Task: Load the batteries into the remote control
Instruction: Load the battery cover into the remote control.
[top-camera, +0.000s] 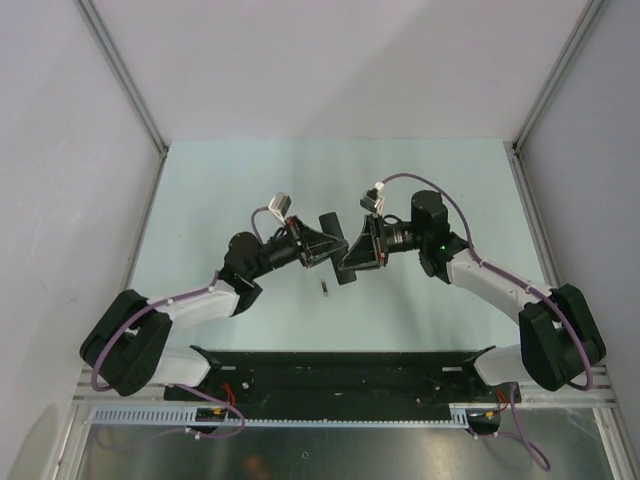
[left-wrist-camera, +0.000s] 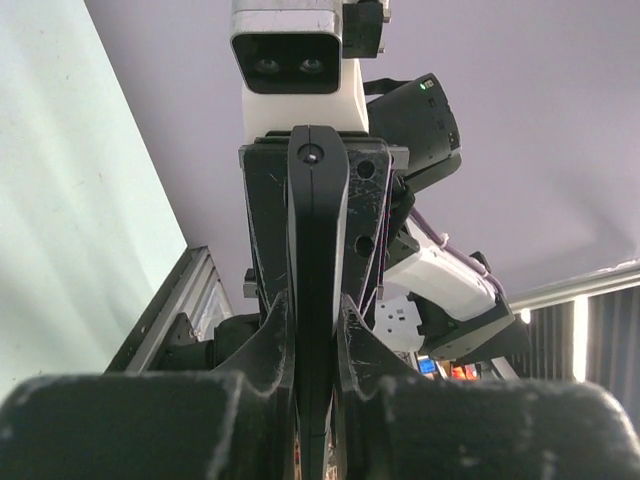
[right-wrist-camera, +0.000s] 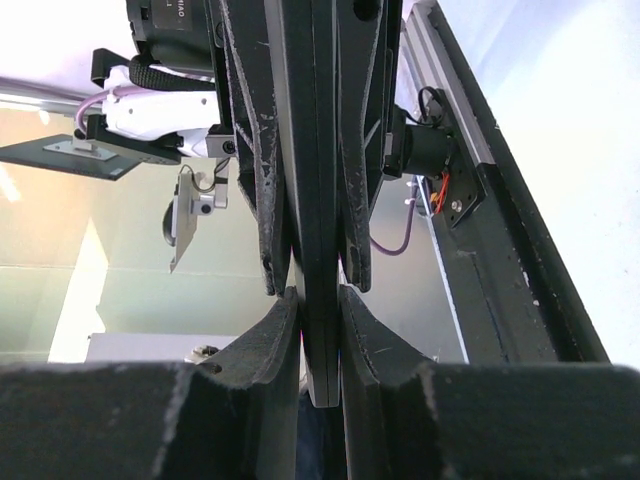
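Top view: the remote control (top-camera: 330, 222) hangs above the table (top-camera: 220, 200), pinched between the two arms where they meet. The left gripper (top-camera: 322, 245) is closed on it from one side and the right gripper (top-camera: 352, 255) from the other. One of the batteries (top-camera: 325, 290) lies on the table just below the pair, touched by nothing; I see no other battery.

Wrist views: each camera shows its own fingers (left-wrist-camera: 285, 320) clamped on the broad faces of the black bar, with the opposing fingers (right-wrist-camera: 270, 180) gripping the same bar further along. I cannot tell whether the back panel is on or off.

Hazards, as I judge them:
(a) The contact is narrow, so any twist or pull between the arms that is out of step may let the bar slide or pivot.
(b) No gripper is free for the battery, and releasing one leaves a single pinch about which the remote control may swing.
(c) A dropped remote control may land on the battery and roll it away.
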